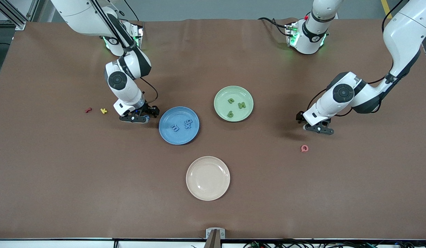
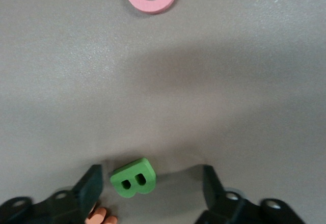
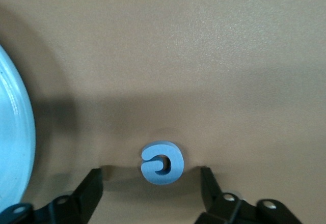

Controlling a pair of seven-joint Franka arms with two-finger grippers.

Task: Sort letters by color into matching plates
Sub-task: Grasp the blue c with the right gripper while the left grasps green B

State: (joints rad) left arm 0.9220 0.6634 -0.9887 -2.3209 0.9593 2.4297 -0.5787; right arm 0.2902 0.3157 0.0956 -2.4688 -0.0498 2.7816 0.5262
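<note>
Straddling a green letter point(image 2: 133, 178) and a blue letter point(image 3: 162, 163), both jaws gape.

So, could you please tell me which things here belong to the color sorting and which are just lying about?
Job:
blue plate
green plate
green B
blue letter
left claw
right claw

Lying about:
cream plate
pink letter
red letter
yellow letter

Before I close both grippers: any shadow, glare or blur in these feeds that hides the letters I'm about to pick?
Front view: even light, but each gripper covers its letter. Left wrist view: the green B is sharp in soft shadow, between the open left gripper fingers; the near finger bases blur. Right wrist view: the blue letter is crisp between the open right gripper fingers; mild sheen on the blue plate rim.
</note>
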